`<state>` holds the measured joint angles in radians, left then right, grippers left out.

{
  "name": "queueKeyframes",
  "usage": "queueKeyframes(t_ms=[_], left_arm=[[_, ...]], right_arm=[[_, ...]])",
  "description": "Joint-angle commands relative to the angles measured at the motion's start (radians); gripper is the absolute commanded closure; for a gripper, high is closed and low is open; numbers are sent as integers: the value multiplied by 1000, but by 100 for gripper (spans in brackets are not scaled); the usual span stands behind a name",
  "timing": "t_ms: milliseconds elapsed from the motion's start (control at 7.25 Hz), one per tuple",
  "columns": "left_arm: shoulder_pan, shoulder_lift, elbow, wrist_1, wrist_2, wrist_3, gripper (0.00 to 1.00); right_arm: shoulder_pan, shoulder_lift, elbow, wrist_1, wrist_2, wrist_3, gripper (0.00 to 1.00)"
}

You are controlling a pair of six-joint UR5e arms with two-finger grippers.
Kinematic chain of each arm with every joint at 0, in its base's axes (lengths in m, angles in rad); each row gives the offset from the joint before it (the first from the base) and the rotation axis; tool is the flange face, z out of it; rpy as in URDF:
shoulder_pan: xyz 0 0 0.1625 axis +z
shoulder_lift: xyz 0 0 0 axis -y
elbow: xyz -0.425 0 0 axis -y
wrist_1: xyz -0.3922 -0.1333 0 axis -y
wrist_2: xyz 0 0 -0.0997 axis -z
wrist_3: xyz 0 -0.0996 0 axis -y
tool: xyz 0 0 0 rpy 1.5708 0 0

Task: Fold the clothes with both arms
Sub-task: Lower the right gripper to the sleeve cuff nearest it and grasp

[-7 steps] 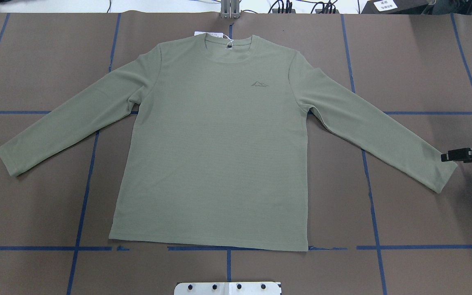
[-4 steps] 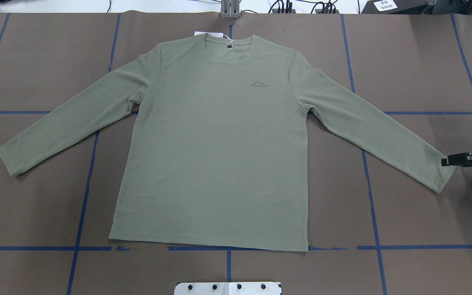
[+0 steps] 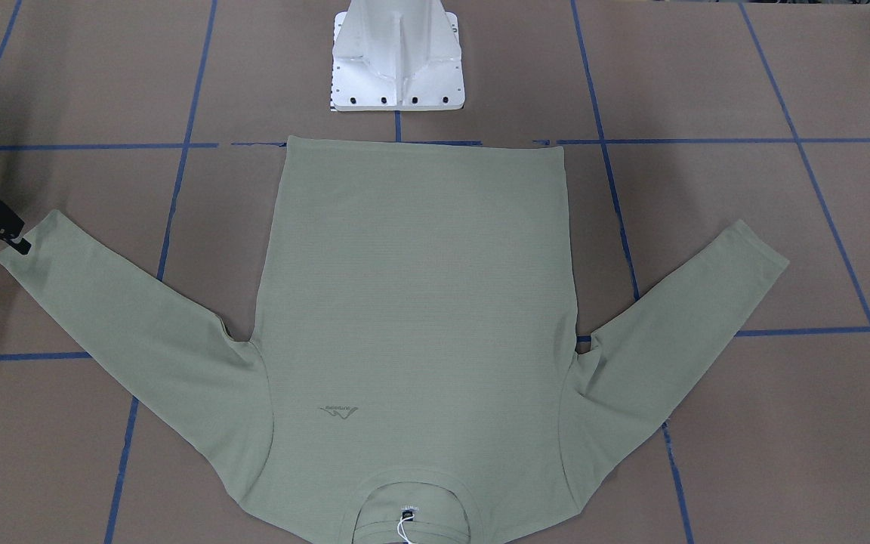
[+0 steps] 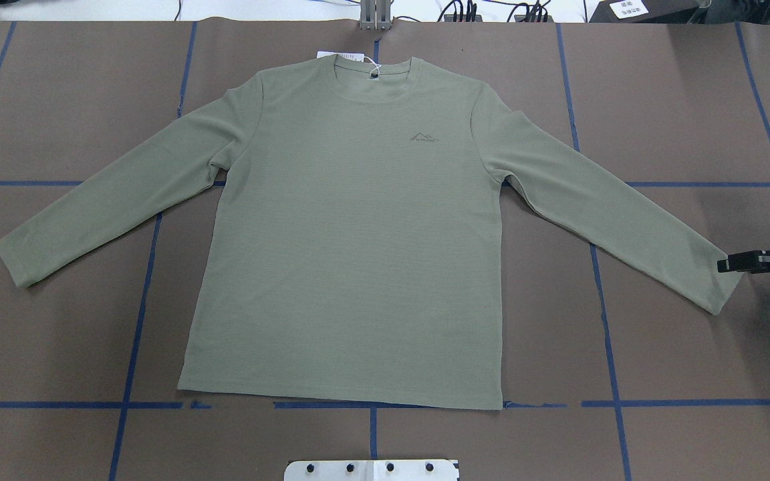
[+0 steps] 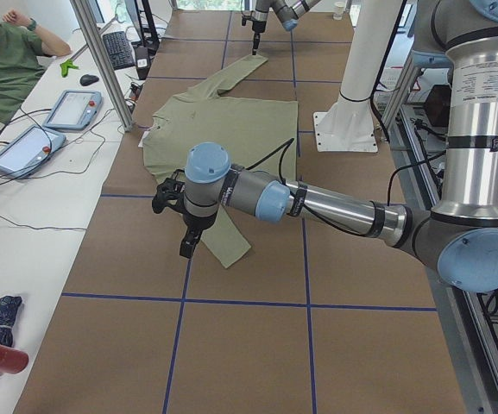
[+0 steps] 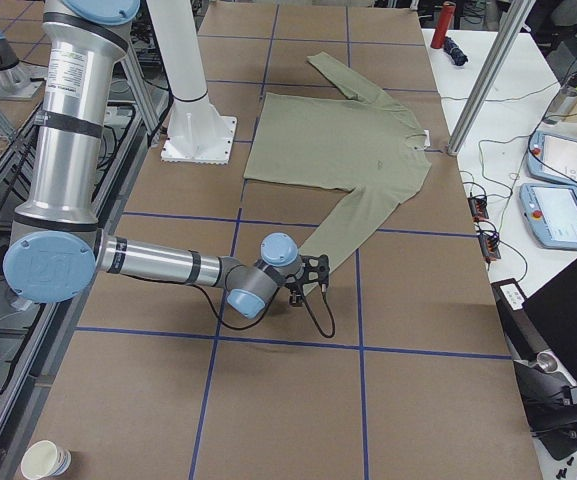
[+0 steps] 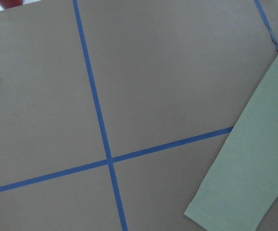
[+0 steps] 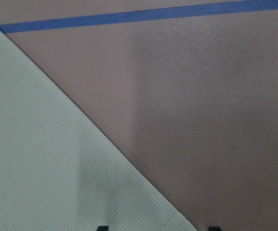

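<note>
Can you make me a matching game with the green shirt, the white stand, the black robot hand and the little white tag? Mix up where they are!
Things:
1. pale sage-green long-sleeved knit shirt
2. white metal pedestal base
3. black two-finger right hand
4. small white paper hang tag

Places:
A. at the end of a sleeve cuff
B. peeking out beside the collar
C. spread flat on the brown table
D. just beyond the bottom hem

Pairs: 1-C, 2-D, 3-A, 4-B.

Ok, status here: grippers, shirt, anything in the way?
Right gripper open at one sleeve cuff. Left gripper hovers near the other cuff, state unclear. Long-sleeved shirt flat, unfolded. No obstruction seen.
</note>
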<state>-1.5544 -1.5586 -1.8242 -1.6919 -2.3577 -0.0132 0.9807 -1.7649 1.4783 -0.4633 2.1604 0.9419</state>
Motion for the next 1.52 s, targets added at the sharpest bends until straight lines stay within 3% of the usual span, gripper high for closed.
queueKeyframes(t_ms=[0, 690, 966, 1103, 1241, 1379], left_arm=[[0, -1, -1, 1, 0, -1, 0], [-1, -1, -3, 1, -2, -1, 0], [-1, 0, -6, 1, -2, -1, 0], [-1, 0, -6, 1, -2, -1, 0], [-1, 0, -6, 1, -2, -1, 0], [-1, 0, -6, 1, -2, -1, 0]], right_arm=[[-2, 2, -1, 0, -1, 0, 29], [-2, 1, -7, 0, -1, 0, 34], [-4, 1, -7, 0, -1, -2, 53], [-4, 1, -6, 0, 1, 0, 84], [-2, 1, 2, -2, 4, 0, 100], [2, -1, 20, -9, 15, 0, 100]])
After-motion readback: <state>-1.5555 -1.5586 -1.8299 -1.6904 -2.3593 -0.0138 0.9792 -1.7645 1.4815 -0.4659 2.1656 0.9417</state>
